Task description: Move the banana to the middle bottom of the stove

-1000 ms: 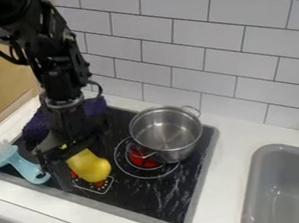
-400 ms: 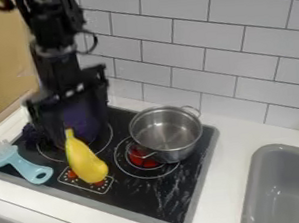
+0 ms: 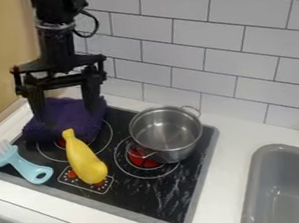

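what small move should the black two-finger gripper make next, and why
Probably lift the open black two-finger gripper up and away, leaving the yellow banana where it is. The banana lies on the black stovetop, its thick end over the printed control panel near the front edge, which looks like the middle bottom, and neither finger touches it.

Brt, diffuse light; glints on pot (image 3: 167, 134), soft shading in sink (image 3: 287, 184).

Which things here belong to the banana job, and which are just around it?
Part of the job:
yellow, bulbous-ended banana
flat black stove
black two-finger tool

Just around:
crumpled purple cloth
light-blue bristled brush
round silvery metal pot
grey rounded sink
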Robot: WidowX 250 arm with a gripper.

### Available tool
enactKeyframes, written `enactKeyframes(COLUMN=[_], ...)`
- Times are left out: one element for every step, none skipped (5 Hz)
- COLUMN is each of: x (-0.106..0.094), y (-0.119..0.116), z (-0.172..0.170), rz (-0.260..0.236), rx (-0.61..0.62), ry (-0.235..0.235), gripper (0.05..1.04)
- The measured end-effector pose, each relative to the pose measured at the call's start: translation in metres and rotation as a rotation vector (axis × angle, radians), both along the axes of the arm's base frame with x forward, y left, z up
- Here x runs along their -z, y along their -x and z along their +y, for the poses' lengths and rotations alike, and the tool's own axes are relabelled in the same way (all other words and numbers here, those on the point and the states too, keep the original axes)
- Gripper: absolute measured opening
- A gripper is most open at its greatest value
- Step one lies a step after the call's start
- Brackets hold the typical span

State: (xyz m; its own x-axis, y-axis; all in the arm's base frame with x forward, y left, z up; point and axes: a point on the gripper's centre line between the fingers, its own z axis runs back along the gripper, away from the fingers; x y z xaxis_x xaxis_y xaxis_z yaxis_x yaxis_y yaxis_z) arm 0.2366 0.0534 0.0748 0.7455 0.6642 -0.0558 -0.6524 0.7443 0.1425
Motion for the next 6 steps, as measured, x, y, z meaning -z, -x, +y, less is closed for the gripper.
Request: enactKeyframes(x=[-0.001,-0.002,-0.018,-0.031,-0.048,-0.061], y=[-0.002,0.0,0.014,0.041,0.067,0.085], z=[0.008,0.012,0.003,-0.003,-0.006,-0.011], rz=[0.01,0.03,0.045,0.1,0.091,0.061], rx=[0.186,0.242,0.346,0.386,0.38,0.368], ry=[-0.022,-0.05,-0.067,-0.026,-0.002,0.007], gripper=[0.999,0.999,0.999,0.999,0.999,0.999])
